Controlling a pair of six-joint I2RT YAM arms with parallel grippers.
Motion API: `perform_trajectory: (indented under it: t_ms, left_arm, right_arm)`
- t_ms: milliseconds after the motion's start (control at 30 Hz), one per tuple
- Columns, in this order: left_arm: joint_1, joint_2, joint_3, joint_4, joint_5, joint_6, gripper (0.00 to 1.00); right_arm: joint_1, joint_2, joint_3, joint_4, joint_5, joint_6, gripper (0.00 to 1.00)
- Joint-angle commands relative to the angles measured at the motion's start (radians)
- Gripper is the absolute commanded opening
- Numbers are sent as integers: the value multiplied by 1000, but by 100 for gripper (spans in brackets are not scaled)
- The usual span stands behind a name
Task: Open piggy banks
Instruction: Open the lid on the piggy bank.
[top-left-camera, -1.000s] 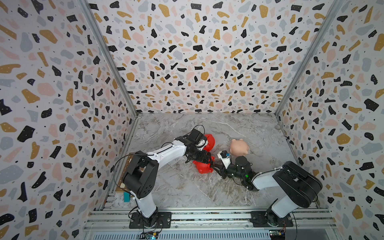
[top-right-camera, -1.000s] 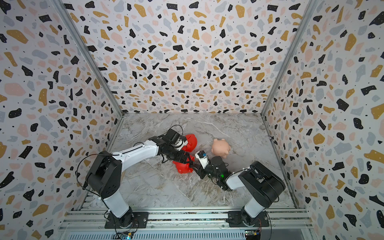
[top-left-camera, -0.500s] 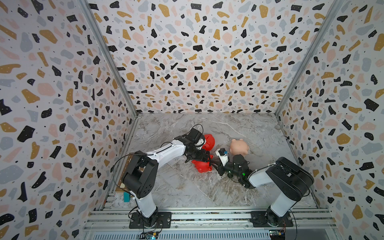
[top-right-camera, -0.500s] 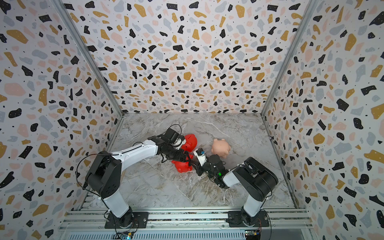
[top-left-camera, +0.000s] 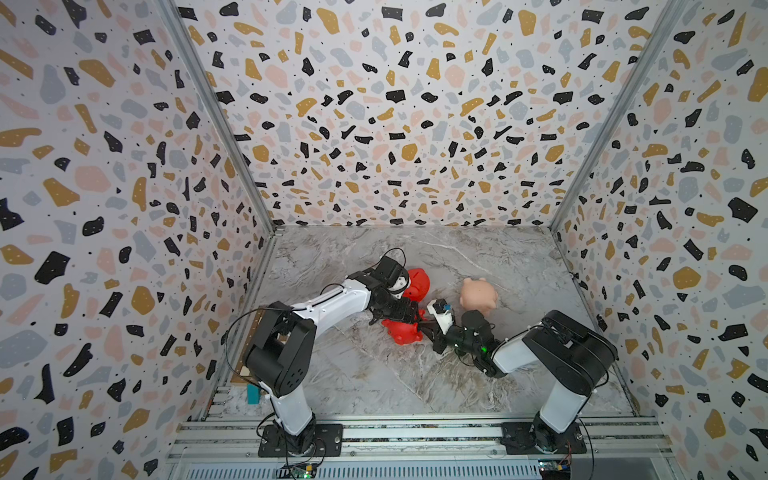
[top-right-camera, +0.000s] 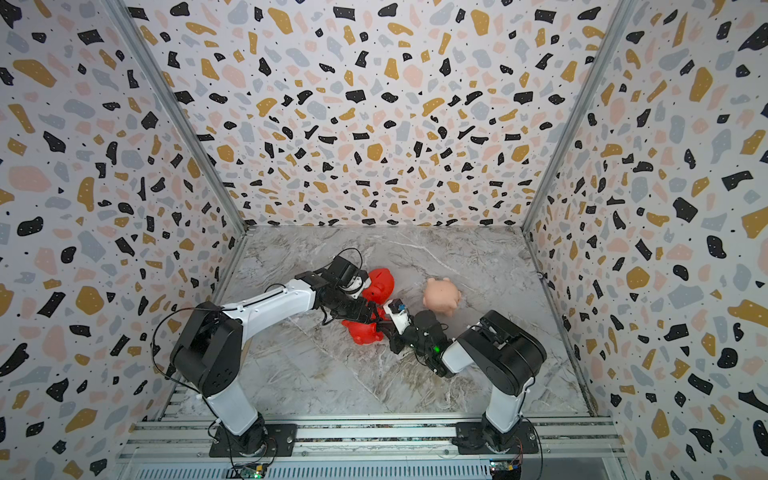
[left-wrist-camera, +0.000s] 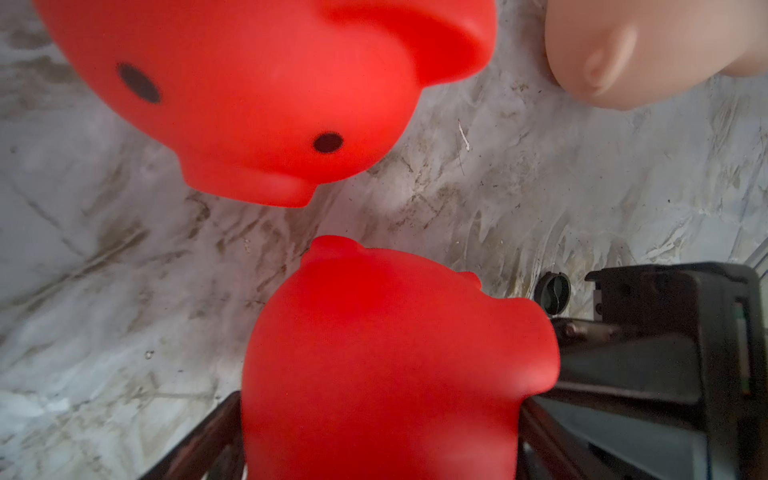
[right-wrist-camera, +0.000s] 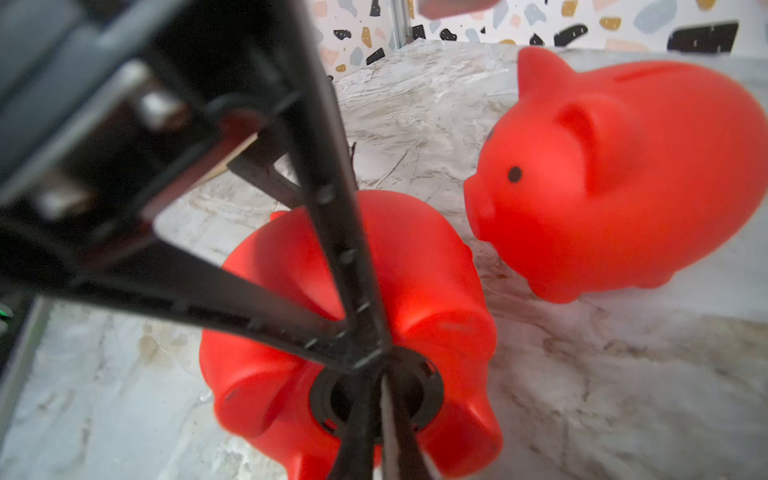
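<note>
A red piggy bank (top-left-camera: 400, 333) (top-right-camera: 362, 333) lies on its side on the marble floor, and my left gripper (left-wrist-camera: 380, 440) is shut on its body, one finger (right-wrist-camera: 332, 208) on each flank. Its belly faces my right gripper (right-wrist-camera: 378, 374), which is shut on the bar of the black plug (right-wrist-camera: 417, 395) set in the belly. In both top views the two grippers (top-left-camera: 409, 316) (top-left-camera: 428, 331) meet at this pig. A second red piggy bank (top-left-camera: 419, 282) (right-wrist-camera: 623, 174) stands upright just behind. The peach-pink piggy bank (top-left-camera: 478, 296) (left-wrist-camera: 648, 50) stands to the right.
Terrazzo-patterned walls (top-left-camera: 395, 124) close in the marble floor (top-left-camera: 374, 382) on three sides. An aluminium rail (top-left-camera: 415, 432) with both arm bases runs along the front edge. A small teal thing (top-left-camera: 252, 394) sits at the front left corner.
My right gripper has moved in to the held pig's belly and its fingers have shut on the plug. The left arm and its pig have hardly moved.
</note>
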Motion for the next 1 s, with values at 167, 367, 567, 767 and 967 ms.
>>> perform_trajectory:
  t_ms: [167, 367, 567, 767, 967]
  left_arm:
    - [-16, 40, -9, -19, 102, 45, 89]
    - [-12, 41, -2, -29, 114, 60, 89]
    - [-11, 39, -2, -36, 103, 63, 89]
    - [-8, 39, -5, -50, 41, 59, 89]
    - [-2, 43, -4, -52, 9, 53, 89]
  right_arm:
    - [124, -47, 21, -35, 217, -365, 0]
    - [175, -45, 14, -3, 317, -560, 0]
    - [153, -59, 26, -19, 292, -519, 0]
    - [46, -124, -12, -24, 144, -272, 0]
    - [13, -175, -77, -6, 95, -173, 0]
